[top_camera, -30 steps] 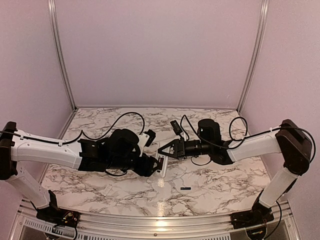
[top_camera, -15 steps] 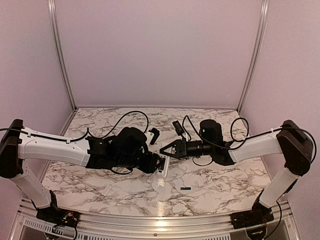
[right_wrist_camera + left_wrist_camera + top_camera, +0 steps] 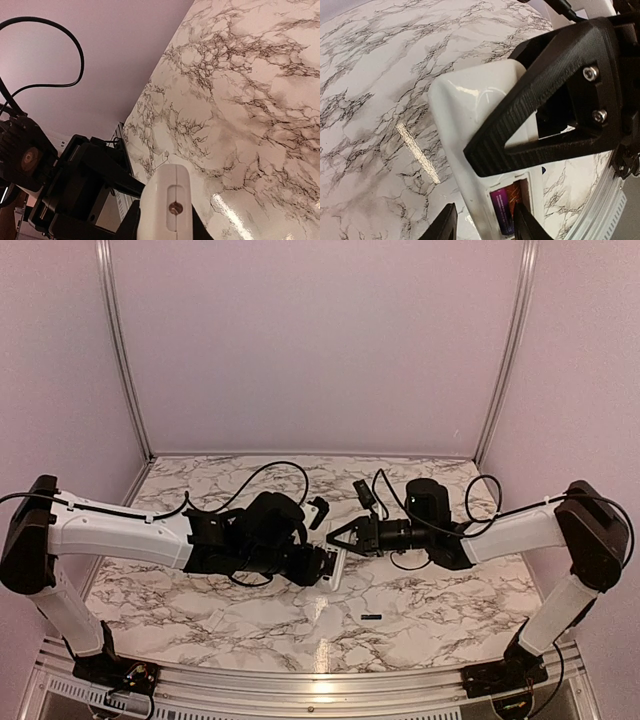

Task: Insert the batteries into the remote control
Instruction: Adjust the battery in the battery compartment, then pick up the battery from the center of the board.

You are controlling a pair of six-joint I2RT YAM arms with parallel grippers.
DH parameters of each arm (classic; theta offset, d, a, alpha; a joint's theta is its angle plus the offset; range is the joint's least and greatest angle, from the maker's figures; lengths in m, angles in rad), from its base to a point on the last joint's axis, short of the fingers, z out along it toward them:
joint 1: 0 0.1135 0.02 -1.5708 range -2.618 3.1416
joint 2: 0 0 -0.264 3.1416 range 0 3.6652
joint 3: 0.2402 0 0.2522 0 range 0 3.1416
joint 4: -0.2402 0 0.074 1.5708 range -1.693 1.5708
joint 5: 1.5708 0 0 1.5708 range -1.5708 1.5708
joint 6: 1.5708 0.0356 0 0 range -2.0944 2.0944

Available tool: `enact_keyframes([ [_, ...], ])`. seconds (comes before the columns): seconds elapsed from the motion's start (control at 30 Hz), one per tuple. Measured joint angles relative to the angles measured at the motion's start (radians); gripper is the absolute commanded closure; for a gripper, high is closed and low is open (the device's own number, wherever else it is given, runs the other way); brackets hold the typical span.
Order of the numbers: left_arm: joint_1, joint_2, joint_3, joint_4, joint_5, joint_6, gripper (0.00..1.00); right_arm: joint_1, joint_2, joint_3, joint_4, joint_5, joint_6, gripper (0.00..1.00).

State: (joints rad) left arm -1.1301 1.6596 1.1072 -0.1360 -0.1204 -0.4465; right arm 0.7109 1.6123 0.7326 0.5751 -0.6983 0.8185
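On table (image 3: 200, 610): one loose battery (image 3: 371, 617); second battery (image 3: 502, 212) inside remote control (image 3: 465, 115).

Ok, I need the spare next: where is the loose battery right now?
In the top view the loose battery lies on the marble table, just right of centre, nearer the front edge than the remote control.

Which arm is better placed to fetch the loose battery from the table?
Probably the right. The loose battery lies on its side of the table, closer to its base. The right gripper must first release the remote control, but the left gripper straddles it and could hold it.
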Motion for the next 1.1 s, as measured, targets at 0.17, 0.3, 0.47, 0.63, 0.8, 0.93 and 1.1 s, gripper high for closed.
enact_keyframes([
  [0.17, 0.002, -0.001, 0.002, -0.02, 0.029, 0.063, 0.2, -0.067, -0.026, -0.046, 0.017, -0.013, 0.001, 1.0],
  [0.3, 0.005, -0.006, 0.003, -0.019, 0.06, 0.142, 0.24, -0.177, -0.085, -0.123, -0.01, -0.019, -0.014, 1.0],
  [0.47, -0.001, 0.076, 0.104, -0.08, 0.145, 0.26, 0.37, -0.301, -0.191, -0.171, -0.083, -0.028, -0.069, 1.0],
  [0.63, -0.03, 0.251, 0.266, -0.142, 0.193, 0.383, 0.45, -0.395, -0.274, -0.198, -0.146, -0.046, -0.119, 1.0],
  [0.8, -0.07, 0.39, 0.394, -0.248, 0.218, 0.484, 0.52, -0.472, -0.302, -0.231, -0.195, -0.066, -0.147, 1.0],
  [0.93, -0.098, 0.478, 0.487, -0.311, 0.217, 0.53, 0.54, -0.504, -0.311, -0.248, -0.23, -0.081, -0.166, 1.0],
  [1.1, -0.118, 0.552, 0.568, -0.369, 0.188, 0.553, 0.55, -0.523, -0.323, -0.253, -0.248, -0.094, -0.18, 1.0],
])
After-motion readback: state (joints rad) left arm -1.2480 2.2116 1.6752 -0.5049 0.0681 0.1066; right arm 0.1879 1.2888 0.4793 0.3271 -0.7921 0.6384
